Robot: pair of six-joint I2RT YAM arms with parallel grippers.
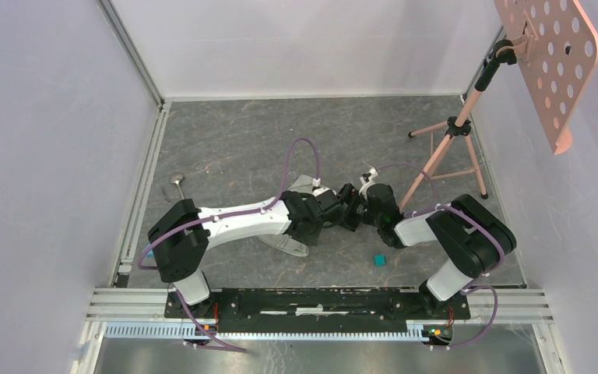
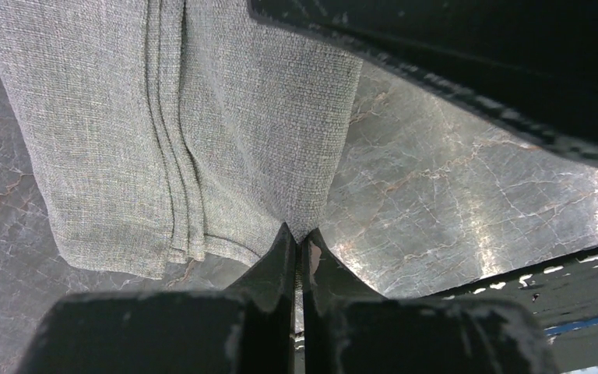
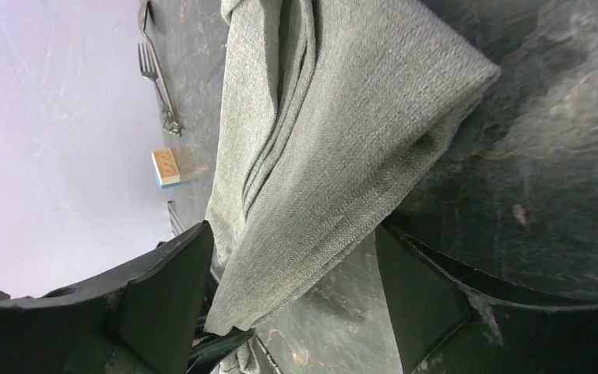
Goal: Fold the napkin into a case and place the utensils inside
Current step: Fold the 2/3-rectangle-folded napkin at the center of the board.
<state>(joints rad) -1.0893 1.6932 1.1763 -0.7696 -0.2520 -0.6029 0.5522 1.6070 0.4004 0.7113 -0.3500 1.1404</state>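
Left end effector [image 2: 300, 243] pinches napkin [image 2: 202, 117]; right end effector [image 3: 290, 241] gapes around it.

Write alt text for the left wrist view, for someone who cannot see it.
The left gripper has its black fingers pinched shut on an edge of the folded grey-green napkin, which spreads away across the dark marbled table. A black robot part fills the top right corner.
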